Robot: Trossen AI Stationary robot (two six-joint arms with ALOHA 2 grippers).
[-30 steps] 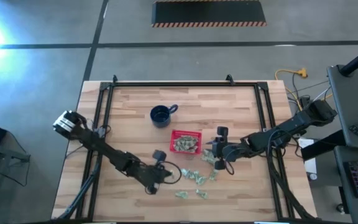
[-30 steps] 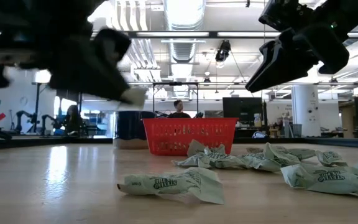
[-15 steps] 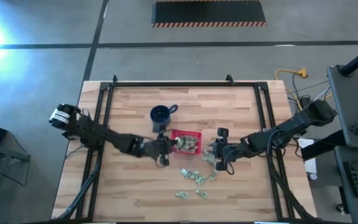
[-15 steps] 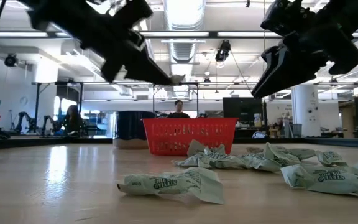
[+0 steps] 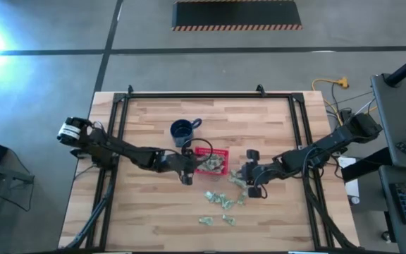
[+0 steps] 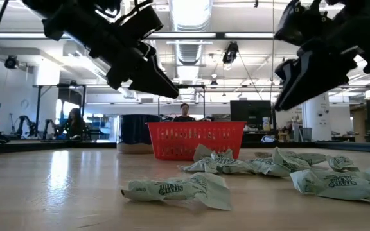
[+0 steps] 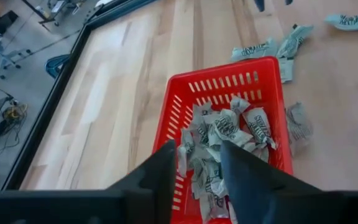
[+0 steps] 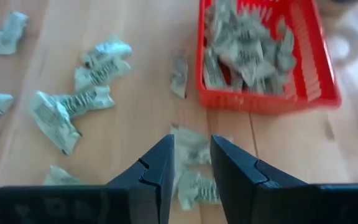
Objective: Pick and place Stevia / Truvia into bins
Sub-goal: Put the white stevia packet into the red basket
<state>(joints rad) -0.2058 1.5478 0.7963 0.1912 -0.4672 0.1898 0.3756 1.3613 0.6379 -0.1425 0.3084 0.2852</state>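
Observation:
The red basket (image 5: 212,161) stands mid-table with several green-and-white sachets (image 7: 225,130) inside. More sachets (image 5: 220,200) lie loose on the wood near and to the right of it. My left gripper (image 7: 197,163) hovers open over the basket's left end (image 5: 191,164), with nothing between its fingers. My right gripper (image 8: 191,155) is open above the loose sachets (image 8: 194,149) just right of the basket (image 5: 249,174), clear of them. In the low view both grippers (image 6: 169,90) (image 6: 286,102) hang above table level.
A dark blue mug (image 5: 182,130) stands just beyond the basket's left end. Black frame rails (image 5: 118,134) run along the table's left, right and far sides. Bare wood (image 5: 146,212) lies at the near left. A person shows far off in the room (image 6: 185,112).
My left gripper has swung from the near part of the table up toward the far edge to the basket's left end, carrying a sachet. It has opened there, and the sachet is gone from its tips. My right gripper has sunk a little toward the loose sachets.

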